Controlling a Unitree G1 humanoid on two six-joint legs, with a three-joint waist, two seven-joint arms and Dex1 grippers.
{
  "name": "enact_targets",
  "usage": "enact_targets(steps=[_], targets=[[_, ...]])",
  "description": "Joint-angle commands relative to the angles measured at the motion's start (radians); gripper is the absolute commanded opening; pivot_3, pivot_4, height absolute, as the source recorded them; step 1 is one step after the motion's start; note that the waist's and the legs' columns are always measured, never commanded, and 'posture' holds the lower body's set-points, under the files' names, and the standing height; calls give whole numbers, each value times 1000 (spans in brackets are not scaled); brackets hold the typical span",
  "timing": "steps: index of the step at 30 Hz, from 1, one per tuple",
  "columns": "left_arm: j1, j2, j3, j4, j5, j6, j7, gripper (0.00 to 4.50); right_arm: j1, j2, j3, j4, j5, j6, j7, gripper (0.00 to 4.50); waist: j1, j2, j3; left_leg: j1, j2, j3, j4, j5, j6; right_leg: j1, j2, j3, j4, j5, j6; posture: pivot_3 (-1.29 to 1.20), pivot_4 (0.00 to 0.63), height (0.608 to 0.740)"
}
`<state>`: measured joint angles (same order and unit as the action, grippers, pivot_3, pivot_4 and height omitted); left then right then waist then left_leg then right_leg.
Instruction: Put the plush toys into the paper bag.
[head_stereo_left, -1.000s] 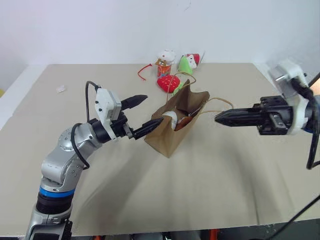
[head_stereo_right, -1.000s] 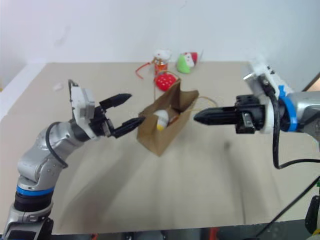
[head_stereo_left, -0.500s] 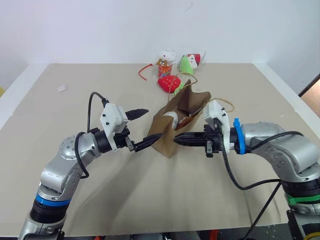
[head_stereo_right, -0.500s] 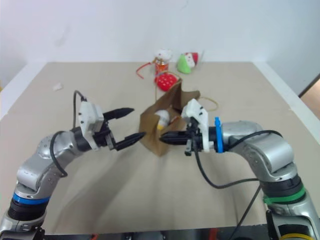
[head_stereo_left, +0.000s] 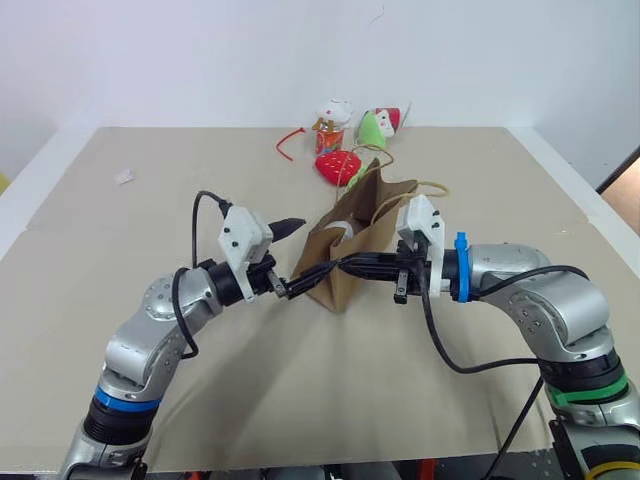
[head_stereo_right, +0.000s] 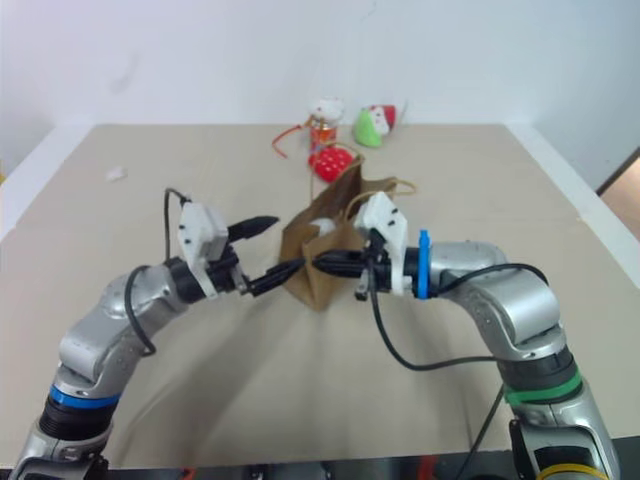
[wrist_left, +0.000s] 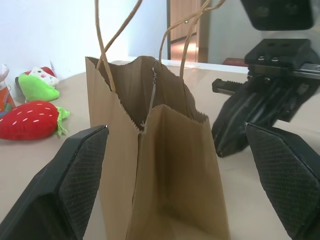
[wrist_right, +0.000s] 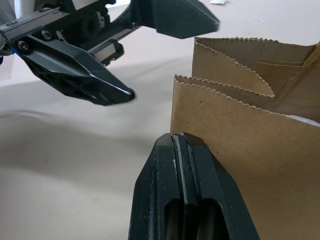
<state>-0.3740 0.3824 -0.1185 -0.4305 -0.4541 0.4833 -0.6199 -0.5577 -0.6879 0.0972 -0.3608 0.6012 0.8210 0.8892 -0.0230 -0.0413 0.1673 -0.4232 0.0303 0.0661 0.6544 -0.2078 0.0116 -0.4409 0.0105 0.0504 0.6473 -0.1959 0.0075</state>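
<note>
Plush toys sit partly packed: a white-and-yellow one (head_stereo_left: 341, 229) shows inside the mouth of the paper bag (head_stereo_left: 352, 255), which I take as the landmark and which stands upright near the middle of the counter (head_stereo_left: 200, 400). The right claw (head_stereo_left: 347, 266), its two fingers pressed together on nothing, now has its tip against the near face of the bag just under the serrated rim; a second ago it hung well out to the bag's right, so it has swung in and dropped. The left claw (head_stereo_left: 296, 255) is spread wide with the bag's left corner between its fingers, the lower finger at the paper and the upper one beside the rim; it has sunk a little and crept closer. My reading is that both arms have turned from carrying to steadying or straightening the bag, perhaps to hold its mouth wide for the next toy.

The right forearm lies nearly level, pointing across toward the bag's left; the left forearm reaches forward and toward the bag's right.

Beyond the bag, at the counter's far edge, lie a red strawberry plush (head_stereo_left: 337, 166), a green plush (head_stereo_left: 376, 125) and a small white-topped figure (head_stereo_left: 331, 124), still unpacked.
</note>
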Motion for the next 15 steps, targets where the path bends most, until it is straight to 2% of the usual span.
enact_targets(steps=[1, 14, 15], targets=[[-29, -13, -21, 13, 37, -5, 23, 4500, -17, 4, -2, -15, -7, -19, 2, 51, 0, 0, 0, 0, 0, 0, 0, 0, 0, 0, 0, 0, 0, 0, 0, 0, 150, 740], [-86, -78, -43, 101, 84, 31, 65, 4500, -19, 1, -11, -21, -27, -25, 2, 51, 0, 0, 0, 0, 0, 0, 0, 0, 0, 0, 0, 0, 0, 0, 1, 0, 150, 740], [-91, -77, -48, 109, 94, 30, 66, 4087, -20, 2, -11, -21, -27, -25, 2, 0, 0, 0, 0, 0, 0, 0, 0, 0, 0, 0, 0, 0, 0, 1, 2, 0, 150, 740]])
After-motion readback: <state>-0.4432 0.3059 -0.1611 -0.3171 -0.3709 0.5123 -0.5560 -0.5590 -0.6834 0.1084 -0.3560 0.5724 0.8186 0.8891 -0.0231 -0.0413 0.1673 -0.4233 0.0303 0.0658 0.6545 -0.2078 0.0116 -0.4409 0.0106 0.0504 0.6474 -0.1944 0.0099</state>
